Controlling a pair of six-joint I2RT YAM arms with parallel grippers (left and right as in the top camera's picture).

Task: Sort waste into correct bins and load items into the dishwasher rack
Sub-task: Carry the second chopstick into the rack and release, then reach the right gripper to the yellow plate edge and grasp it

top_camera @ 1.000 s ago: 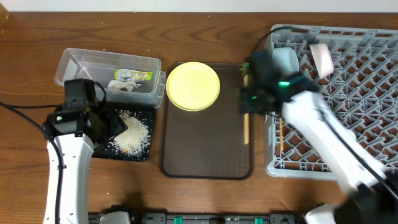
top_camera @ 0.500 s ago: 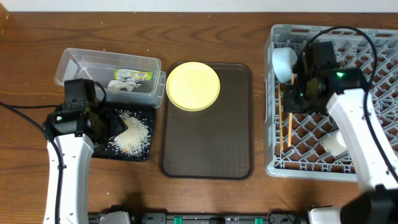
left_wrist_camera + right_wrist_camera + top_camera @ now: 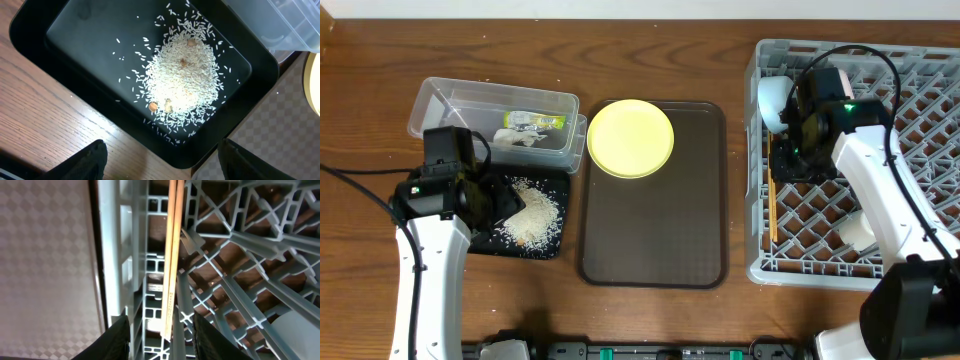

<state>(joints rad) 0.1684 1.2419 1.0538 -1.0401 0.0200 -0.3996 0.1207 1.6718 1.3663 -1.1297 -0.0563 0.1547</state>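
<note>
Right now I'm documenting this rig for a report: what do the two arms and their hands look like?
Both arms match: the left arm and right arm have smooth white links ending in black wrist blocks, each showing a small green light. Thin black cables trail from both. The left hand and right hand have two dark, matte fingers each.

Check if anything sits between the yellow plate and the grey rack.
Nothing visible: only bare brown serving tray and wooden tabletop lie between the round yellow plate and the grey lattice dishwasher rack. The right pincer hangs over the rack's left edge.
</note>
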